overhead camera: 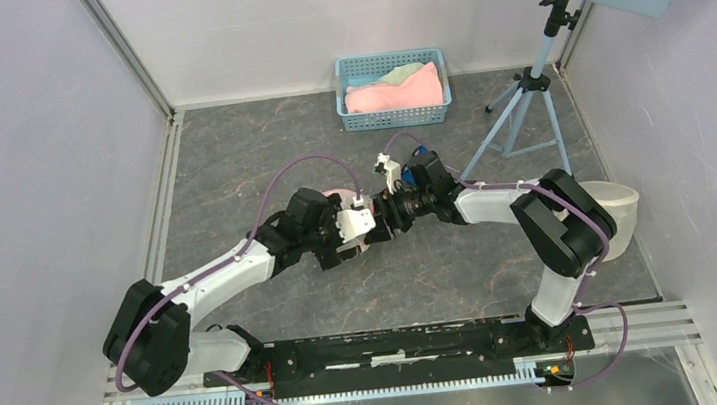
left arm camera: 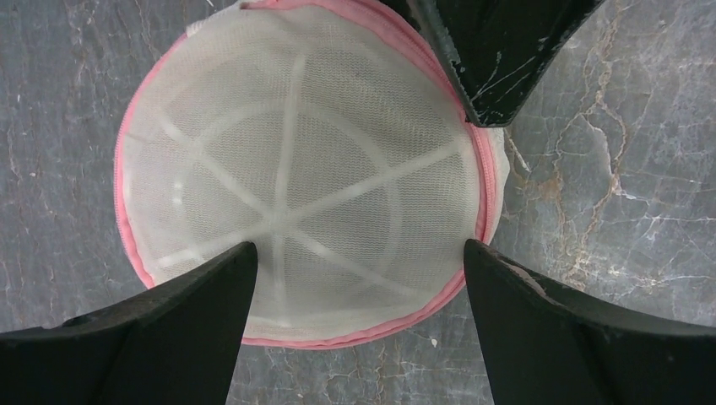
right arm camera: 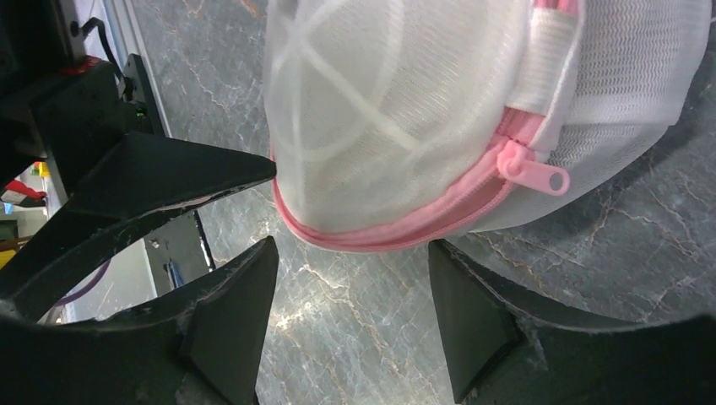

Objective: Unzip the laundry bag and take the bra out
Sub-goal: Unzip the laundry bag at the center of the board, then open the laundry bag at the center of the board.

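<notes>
The laundry bag (left arm camera: 304, 169), a domed white mesh shell with ribs and a pink zipper (right arm camera: 371, 239), sits in the middle of the tabletop (left arm camera: 67, 126). It looks light, springy and apt to slide, so the small zipper pull (right arm camera: 534, 171) is the place to pinch while the dome is steadied from above. The left gripper (left arm camera: 359, 246) hangs released over the dome, holding nothing; the right gripper (right arm camera: 351, 246) is likewise spread and empty, low beside the zipper, off the pull.

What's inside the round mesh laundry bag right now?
The laundry bag shows only white frame ribs through its mesh. Its pink zipper looks closed where visible, so any bra inside cannot be made out.
</notes>
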`<action>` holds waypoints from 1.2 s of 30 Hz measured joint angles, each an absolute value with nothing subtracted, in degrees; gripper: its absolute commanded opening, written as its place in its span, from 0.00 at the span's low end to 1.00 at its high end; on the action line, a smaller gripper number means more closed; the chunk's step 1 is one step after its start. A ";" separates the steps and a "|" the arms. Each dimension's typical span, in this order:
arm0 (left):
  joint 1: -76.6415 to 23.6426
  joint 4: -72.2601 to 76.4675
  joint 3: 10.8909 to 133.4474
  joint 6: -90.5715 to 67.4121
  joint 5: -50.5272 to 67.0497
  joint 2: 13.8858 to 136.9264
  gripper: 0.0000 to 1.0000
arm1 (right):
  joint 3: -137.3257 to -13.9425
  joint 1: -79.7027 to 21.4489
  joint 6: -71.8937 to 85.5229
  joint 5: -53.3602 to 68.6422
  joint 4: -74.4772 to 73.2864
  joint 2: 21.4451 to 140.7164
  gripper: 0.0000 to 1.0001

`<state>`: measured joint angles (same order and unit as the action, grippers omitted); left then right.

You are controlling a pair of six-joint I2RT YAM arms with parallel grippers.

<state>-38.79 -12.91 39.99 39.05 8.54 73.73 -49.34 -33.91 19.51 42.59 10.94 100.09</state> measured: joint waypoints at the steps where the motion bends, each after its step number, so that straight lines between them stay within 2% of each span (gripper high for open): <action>1: -39.00 -12.62 39.90 39.07 8.25 73.95 0.99 | -49.34 -33.93 19.53 42.46 11.29 100.60 0.66; 4: -39.35 -11.81 39.83 39.05 7.55 74.61 0.98 | -49.34 -33.93 19.33 41.95 11.86 102.35 0.54; 12: -39.42 -10.59 39.57 38.30 6.68 75.90 0.92 | -49.34 -34.11 17.72 39.88 11.75 105.36 0.42; 14: -39.42 -10.35 39.57 37.95 6.31 75.96 0.92 | -49.39 -34.13 17.23 39.22 11.73 105.80 0.41; 18: -39.42 -10.02 39.57 37.01 6.00 75.96 1.00 | -49.52 -34.13 16.64 38.54 11.64 105.93 0.38; 36: -46.35 -7.97 39.55 35.16 0.49 73.58 1.00 | -49.65 -34.13 16.75 38.37 11.57 106.00 0.37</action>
